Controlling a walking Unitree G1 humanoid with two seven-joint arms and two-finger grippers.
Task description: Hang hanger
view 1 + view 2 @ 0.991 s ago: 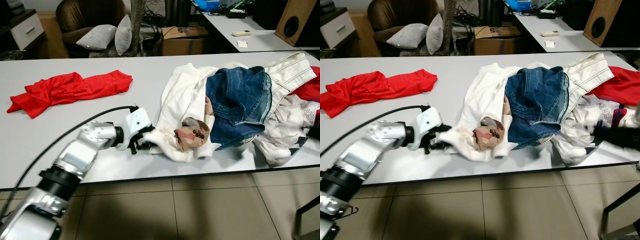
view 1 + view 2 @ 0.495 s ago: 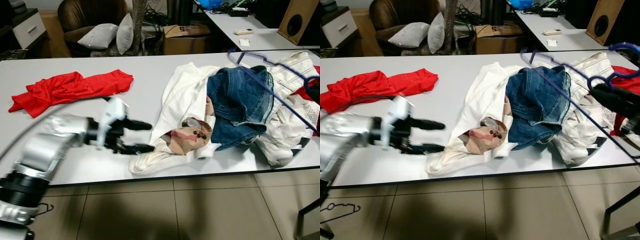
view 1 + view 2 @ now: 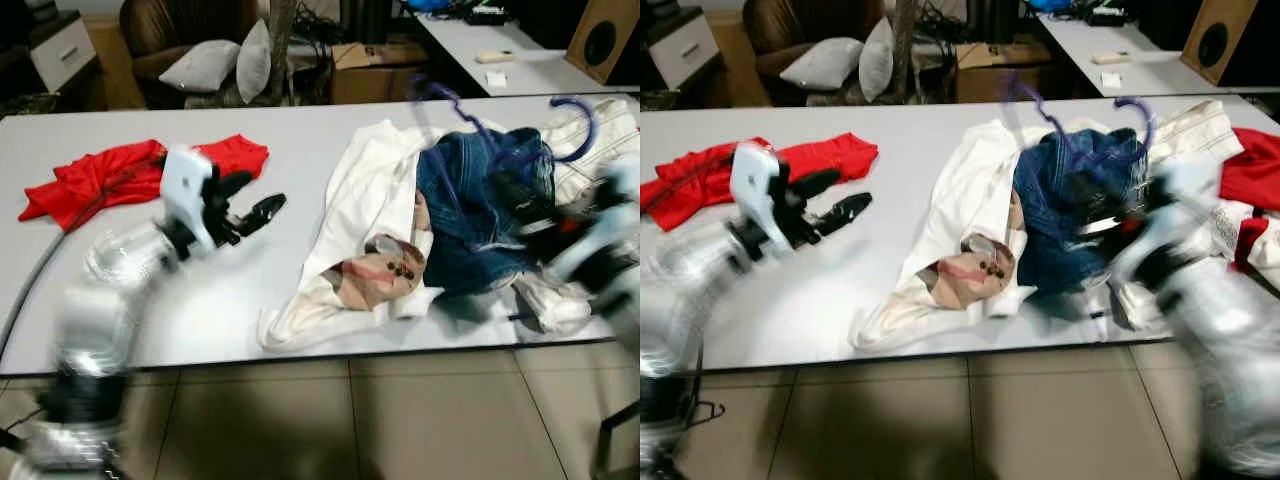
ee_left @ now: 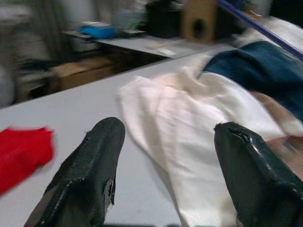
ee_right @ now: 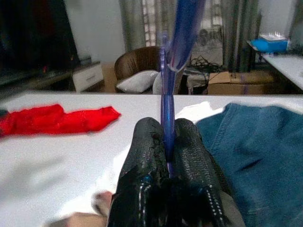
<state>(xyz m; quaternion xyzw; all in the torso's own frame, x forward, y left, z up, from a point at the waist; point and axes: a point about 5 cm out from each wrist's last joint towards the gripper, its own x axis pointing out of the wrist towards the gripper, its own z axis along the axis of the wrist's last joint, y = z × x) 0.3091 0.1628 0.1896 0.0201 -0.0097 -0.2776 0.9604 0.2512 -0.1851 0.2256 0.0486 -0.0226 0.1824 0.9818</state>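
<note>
- two grippers are at work over a grey table (image 3: 300, 150), and the step in hand looks like carrying the hanger off the clothes pile; no rail or hook to hang it on is visible, so the next move calls for finding one and turning toward it.
- far left, a red shirt (image 3: 120, 175) lies bunched up on the table, well apart from the pile.
- just beside it, the left gripper (image 3: 245, 200) hovers above bare tabletop, its two black fingers (image 4: 85, 179) spread wide with nothing between them; the left wrist view looks past them toward the white garment (image 3: 350, 210).
- in the middle, that white garment trails down toward the table's near edge, with a brown patterned piece (image 3: 385, 272) on its lower part.
- right of it, blue jeans (image 3: 465, 215) lie on top of the heap, with more white and red clothes beyond.
- above the jeans, the blue hanger (image 3: 1080, 130) is lifted clear of the pile, its hook curling up; both head views are blurred here, so its outline is rough.
- far right, the right gripper (image 5: 165, 142) is pinched tight on the hanger, whose thin blue bar runs straight up from between the closed fingers.
- my judgement: the grip sits on a narrow bar, so the hanger could swing or twist as the arm travels.
</note>
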